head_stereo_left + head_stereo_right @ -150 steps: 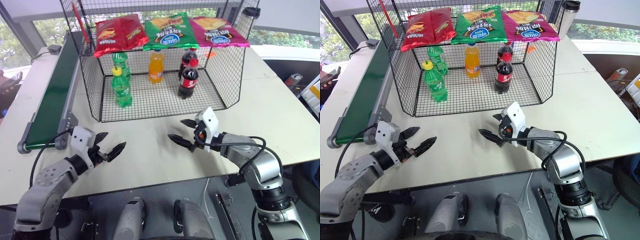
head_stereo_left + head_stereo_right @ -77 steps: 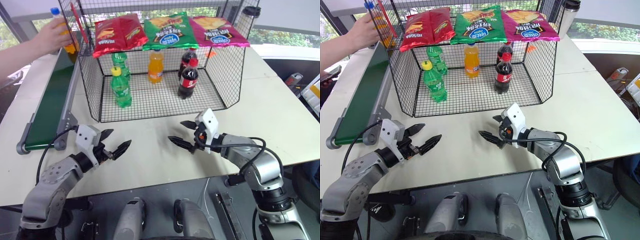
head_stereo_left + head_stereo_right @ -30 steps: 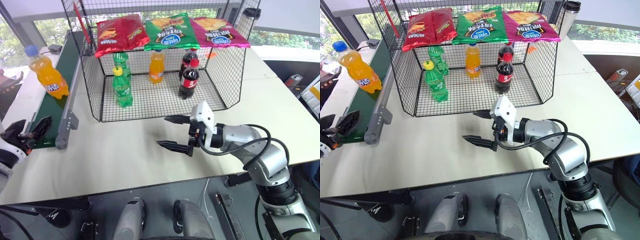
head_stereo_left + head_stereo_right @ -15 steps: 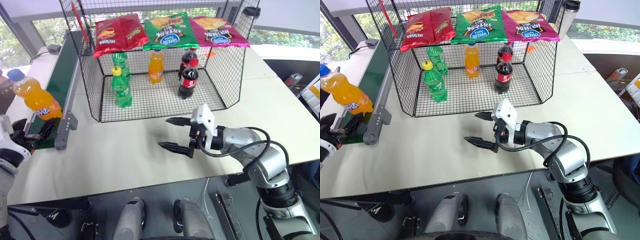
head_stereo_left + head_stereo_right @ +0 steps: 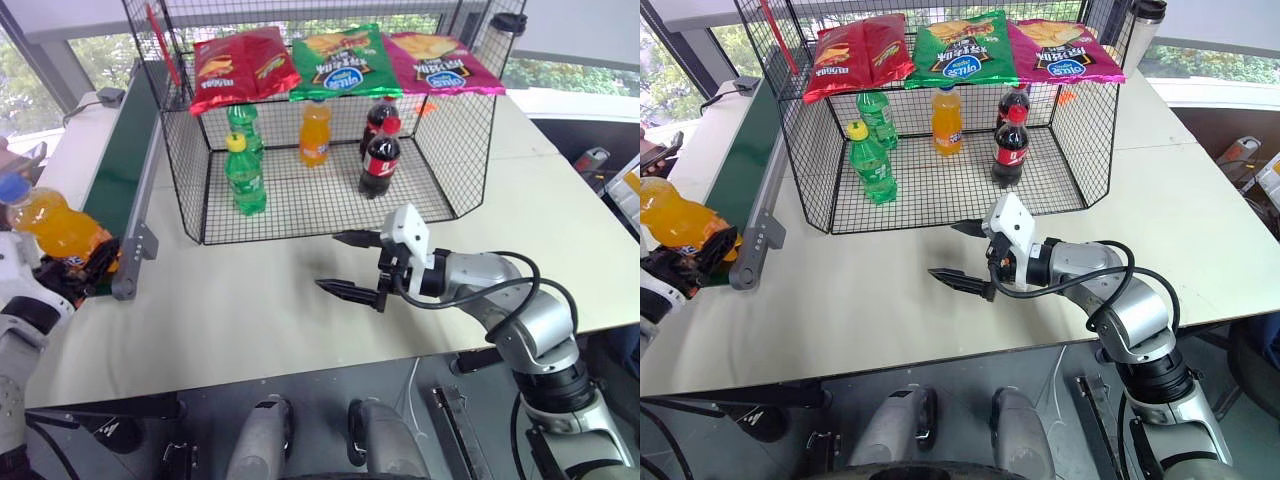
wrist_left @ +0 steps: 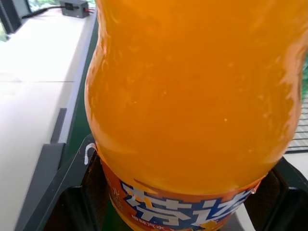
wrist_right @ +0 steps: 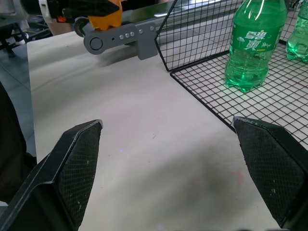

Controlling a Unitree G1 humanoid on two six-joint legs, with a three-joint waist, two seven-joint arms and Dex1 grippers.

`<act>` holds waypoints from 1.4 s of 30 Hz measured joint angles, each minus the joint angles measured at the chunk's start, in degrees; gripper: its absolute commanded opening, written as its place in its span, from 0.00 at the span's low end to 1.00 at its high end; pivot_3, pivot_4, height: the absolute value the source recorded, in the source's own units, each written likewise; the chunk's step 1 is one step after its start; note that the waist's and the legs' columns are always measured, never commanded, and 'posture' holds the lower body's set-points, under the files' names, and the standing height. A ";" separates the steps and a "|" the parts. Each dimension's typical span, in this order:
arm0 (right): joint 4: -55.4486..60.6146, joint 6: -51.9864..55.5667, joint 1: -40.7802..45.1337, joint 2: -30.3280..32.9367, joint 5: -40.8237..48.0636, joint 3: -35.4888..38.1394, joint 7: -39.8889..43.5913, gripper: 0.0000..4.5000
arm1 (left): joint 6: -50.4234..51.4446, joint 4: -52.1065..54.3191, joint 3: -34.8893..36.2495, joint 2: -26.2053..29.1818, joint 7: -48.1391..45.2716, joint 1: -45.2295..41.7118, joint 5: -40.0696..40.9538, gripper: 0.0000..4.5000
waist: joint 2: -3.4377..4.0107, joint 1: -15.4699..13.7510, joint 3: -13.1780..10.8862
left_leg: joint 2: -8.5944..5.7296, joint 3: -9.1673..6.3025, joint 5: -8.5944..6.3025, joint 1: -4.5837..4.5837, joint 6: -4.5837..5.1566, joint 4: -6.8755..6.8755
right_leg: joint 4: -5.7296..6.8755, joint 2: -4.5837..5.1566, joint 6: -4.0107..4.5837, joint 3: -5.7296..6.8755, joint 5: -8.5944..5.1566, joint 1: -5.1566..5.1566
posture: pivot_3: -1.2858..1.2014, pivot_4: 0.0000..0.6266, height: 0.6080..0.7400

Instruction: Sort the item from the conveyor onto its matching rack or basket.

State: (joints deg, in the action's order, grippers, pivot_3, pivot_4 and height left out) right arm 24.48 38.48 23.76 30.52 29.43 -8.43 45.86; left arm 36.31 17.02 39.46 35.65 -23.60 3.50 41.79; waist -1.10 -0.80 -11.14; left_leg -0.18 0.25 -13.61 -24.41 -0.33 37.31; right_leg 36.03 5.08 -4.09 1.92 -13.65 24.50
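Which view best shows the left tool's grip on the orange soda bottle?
The left wrist view: the orange soda bottle sits between the left tool's fingers at the label. The left eye view shows the bottle tilted at the conveyor's near end, grip less clear; the right wrist view catches an orange sliver.

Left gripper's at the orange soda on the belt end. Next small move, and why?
Probably lift it straight up off the conveyor. The left gripper looks shut on the orange soda bottle low on its body, near the label, and the bottle leans. Raising it first should clear the belt frame before swinging toward the wire cage, whose open front faces the robot.
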 measured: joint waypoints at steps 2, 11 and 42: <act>0.00 0.00 -0.02 0.07 0.00 0.01 0.00 1.00 | 1.34 -0.42 0.04 0.41 -0.13 -0.89 1.54 0.66 | 0.00 0.10 0.00 | 0.01 0.00 0.00 0.00 0.01 -0.02 | 0.01 -0.02 0.00 0.00 0.00 0.04 | 0.52 0.24 0.99; 0.00 0.91 0.16 0.38 0.41 0.10 0.03 1.00 | 5.37 -1.18 -0.82 8.12 -5.80 -6.43 7.02 0.66 | -0.01 0.25 0.00 | 0.01 0.04 0.02 -0.01 0.02 -0.06 | 0.03 -0.08 -0.01 0.01 0.00 0.06 | 0.52 0.24 0.99; -1.28 3.67 5.61 -0.85 1.83 0.26 -1.52 1.00 | -10.77 -10.45 -50.02 -4.76 -29.23 -27.15 -18.23 0.66 | -0.02 0.12 -0.01 | 0.05 0.15 0.07 0.01 0.09 0.20 | 0.22 -0.56 -0.30 0.06 0.14 -0.02 | 0.52 0.24 0.99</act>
State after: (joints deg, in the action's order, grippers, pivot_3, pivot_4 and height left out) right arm 23.20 42.15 29.38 29.67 31.26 -8.17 44.35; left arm 25.53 6.57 -10.56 30.88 -52.84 -23.65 23.56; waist -1.12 -0.68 -11.15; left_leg -0.13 0.39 -13.54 -24.40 -0.24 37.52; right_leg 36.25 4.52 -4.39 1.98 -13.50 24.47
